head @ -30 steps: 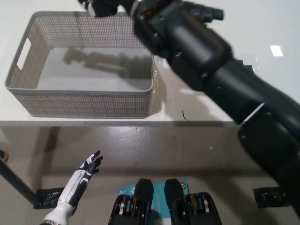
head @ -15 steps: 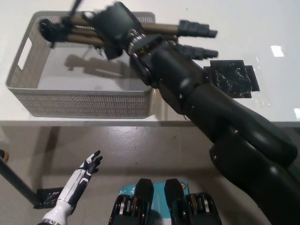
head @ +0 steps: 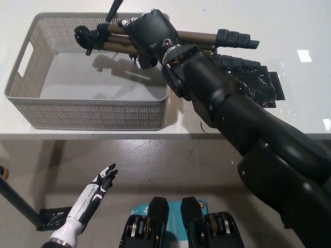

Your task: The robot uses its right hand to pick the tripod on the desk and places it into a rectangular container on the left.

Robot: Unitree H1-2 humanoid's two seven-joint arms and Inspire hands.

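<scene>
Left hand: my white left hand [head: 98, 187] rests low beside my body, fingers apart, holding nothing.
Right hand: my black right hand [head: 150, 36] is clamped round the tripod [head: 158, 39], carried level above the basket's right half.
Container: the grey mesh basket [head: 88, 111] sits below, floor bare.
Doing it well: I judge the feet end overhangs the right wall; shift left, lower, then release.
</scene>
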